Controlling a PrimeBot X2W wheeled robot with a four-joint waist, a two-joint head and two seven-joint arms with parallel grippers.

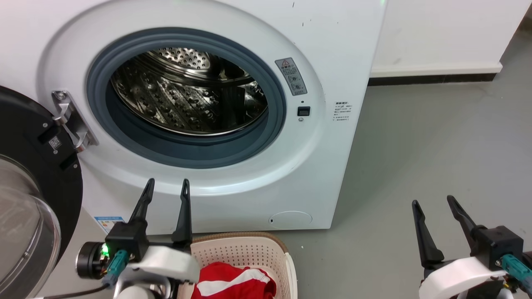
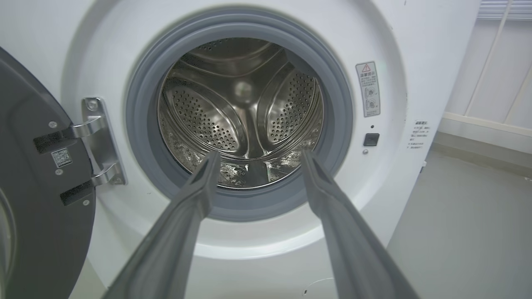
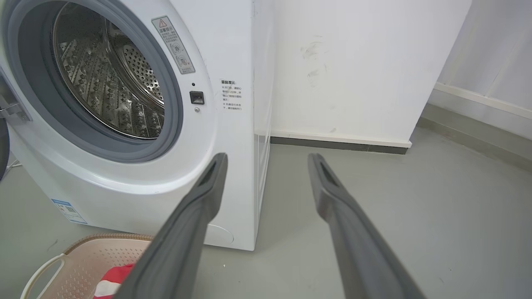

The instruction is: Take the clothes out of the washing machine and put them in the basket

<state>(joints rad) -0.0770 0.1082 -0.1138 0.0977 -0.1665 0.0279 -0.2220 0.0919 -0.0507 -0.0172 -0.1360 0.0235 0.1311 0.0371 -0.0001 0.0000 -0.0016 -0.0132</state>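
The white washing machine (image 1: 341, 45) stands ahead with its door (image 1: 29, 195) swung open to the left. Its steel drum (image 1: 187, 95) holds no fabric that I can see. Red clothes (image 1: 232, 282) with white stripes lie in the cream basket (image 1: 249, 245) on the floor before the machine. My left gripper (image 1: 167, 183) is open, above the basket's left rim, fingers pointing at the porthole (image 2: 239, 112). My right gripper (image 1: 432, 201) is open over the bare floor to the right of the machine. The basket (image 3: 83, 257) and clothes (image 3: 112, 278) also show in the right wrist view.
The open door (image 2: 37, 187) hangs on a metal hinge (image 1: 70, 120) close to my left arm. Grey floor (image 1: 436, 145) stretches right of the machine to a white wall (image 1: 440, 33) with a dark skirting.
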